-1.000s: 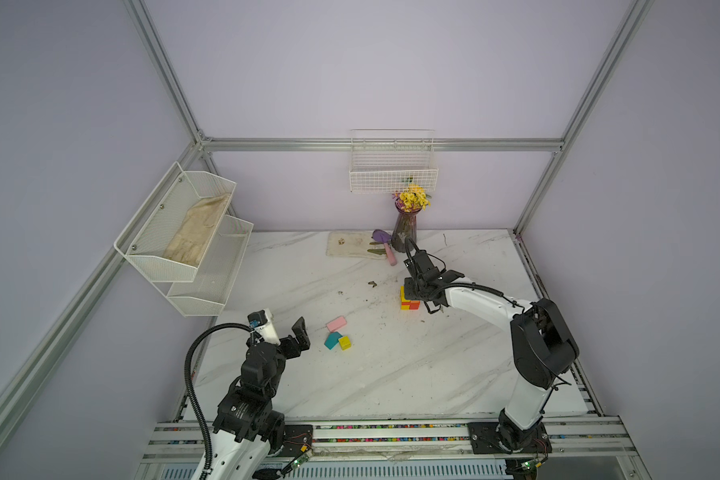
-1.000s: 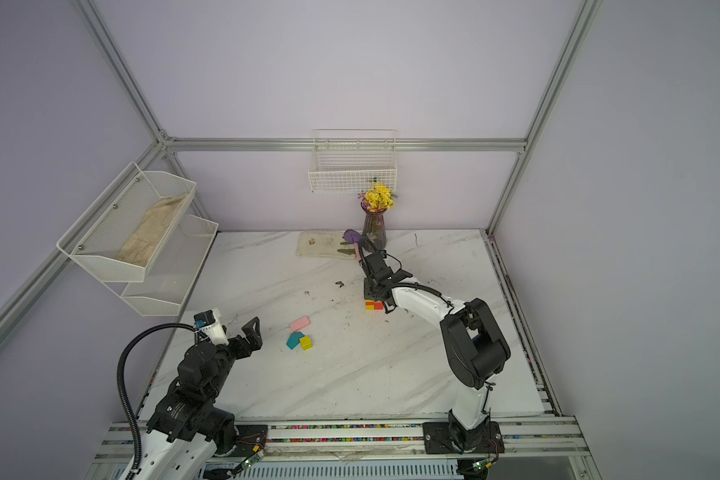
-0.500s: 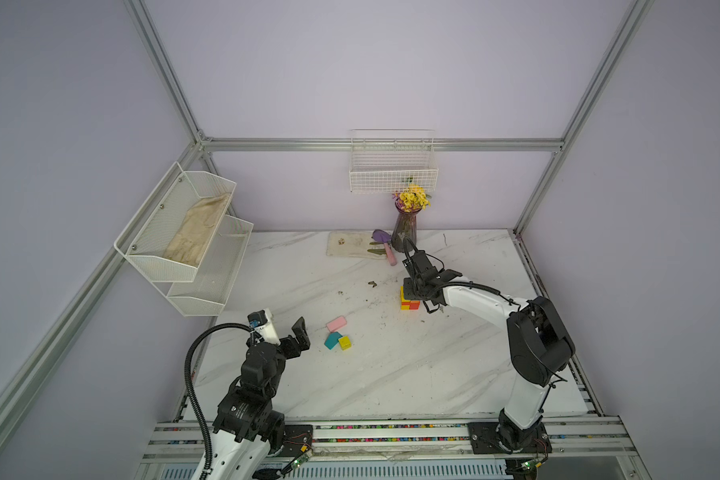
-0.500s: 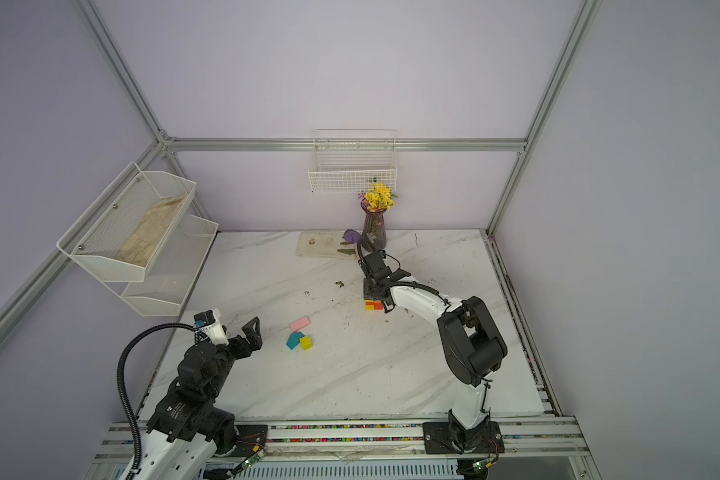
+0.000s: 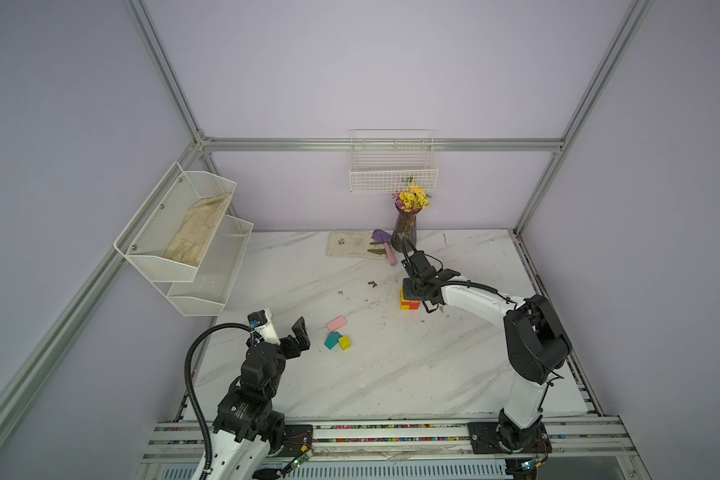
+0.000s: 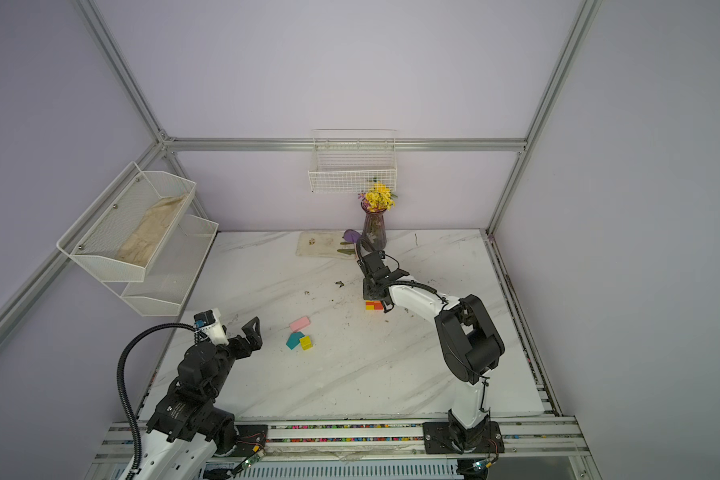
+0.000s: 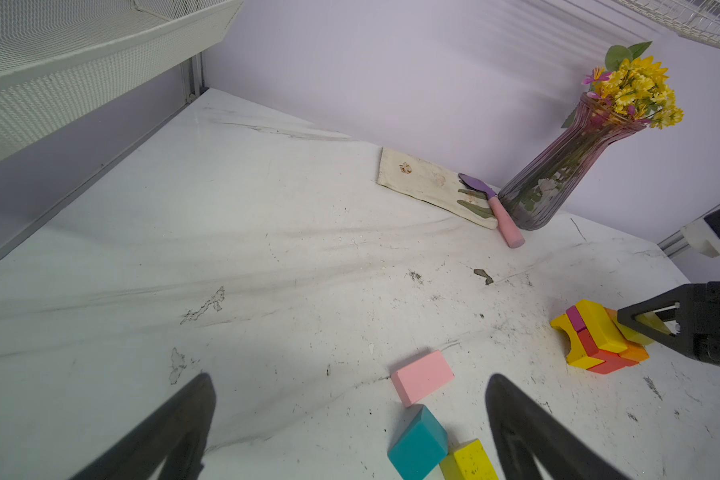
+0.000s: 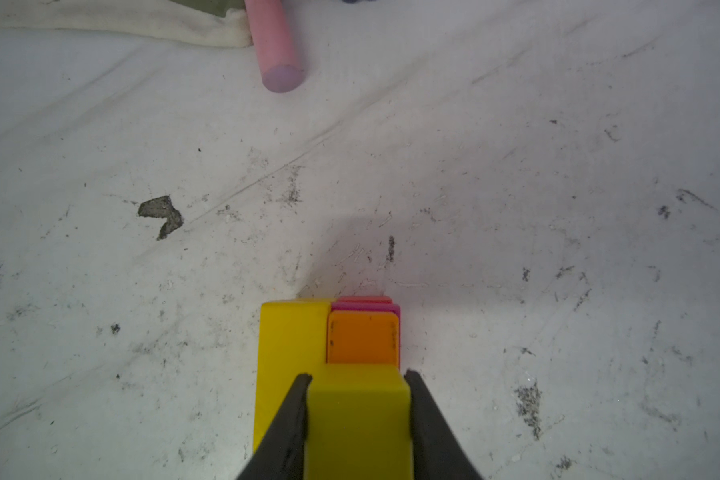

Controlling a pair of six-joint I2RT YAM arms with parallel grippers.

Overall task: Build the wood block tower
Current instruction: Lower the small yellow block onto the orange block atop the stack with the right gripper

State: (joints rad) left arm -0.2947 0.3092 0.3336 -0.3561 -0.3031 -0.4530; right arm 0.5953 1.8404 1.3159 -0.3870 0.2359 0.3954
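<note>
At the far left a two-tier white mesh shelf (image 5: 175, 232) hangs on the wall, a folded beige cloth (image 5: 198, 232) lying in its upper tier. Below it, at the near left edge of the marble table (image 5: 391, 382), the left gripper (image 7: 350, 390) hovers above the surface with its jaws spread wide and nothing between them. Just to its right lie three loose wood blocks: a pink brick (image 5: 336, 323), and nearer the front a teal house-shaped piece (image 5: 332, 340) touching a yellow cube (image 5: 344, 342). Further right, past the table's middle, stands the tower (image 5: 409, 302), a low stack of yellow, magenta, red and orange blocks. The right gripper (image 8: 356, 376) points down over it, its jaws clamped on the sides of a yellow block (image 8: 358, 419) at the stack's top, next to an orange block (image 8: 362, 338); whether that block already rests there cannot be told. Behind, by the back wall, stand a purple vase (image 5: 404, 232) of yellow flowers and a pink-handled spatula (image 5: 389, 254).
</note>
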